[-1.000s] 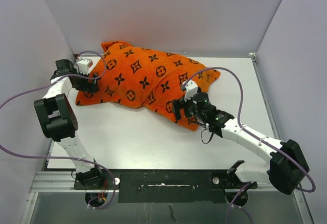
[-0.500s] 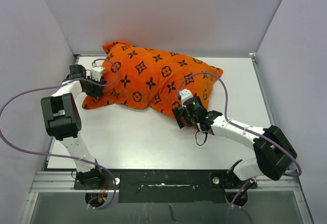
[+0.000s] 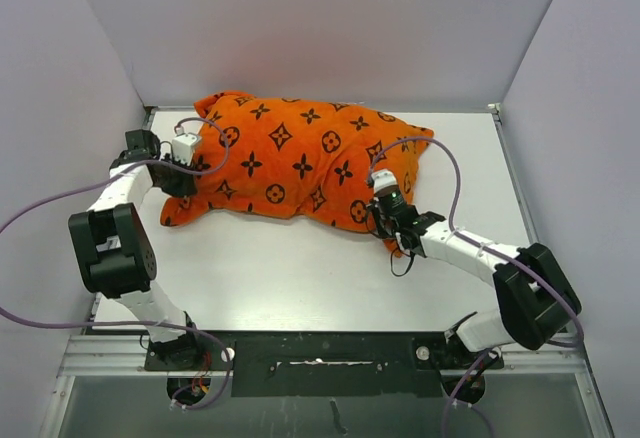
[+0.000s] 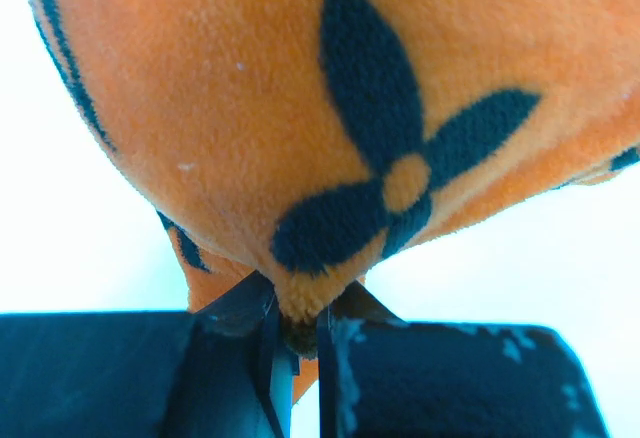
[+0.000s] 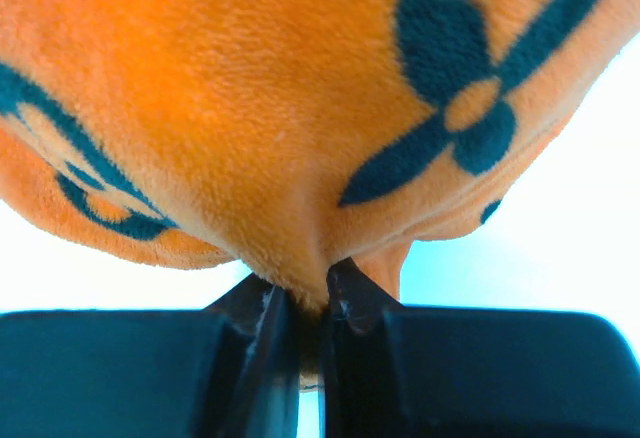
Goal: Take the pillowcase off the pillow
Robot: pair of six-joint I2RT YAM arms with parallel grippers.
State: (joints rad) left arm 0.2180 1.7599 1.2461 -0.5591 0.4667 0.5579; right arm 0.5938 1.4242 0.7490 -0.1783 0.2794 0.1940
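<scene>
Top camera overhead from the near side, 2 wrist cameras tight against the pillowcase (image 3: 300, 163), shared by all 3

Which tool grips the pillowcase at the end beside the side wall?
The left tool; it pinches the pillowcase end by the wall, while the right tool pinches its near edge.

**Clearance around the pillowcase**

Bare table (image 3: 290, 278) in front of the pillowcase (image 3: 300, 158) is open; back wall (image 3: 320, 28) sits just behind it, tight gap; left arm (image 3: 120, 193) and left wall (image 3: 60, 88) crowd its left end; right arm (image 3: 460, 253) and looping purple cable (image 3: 445, 151) block its front-right corner; strip to its right is free
</scene>
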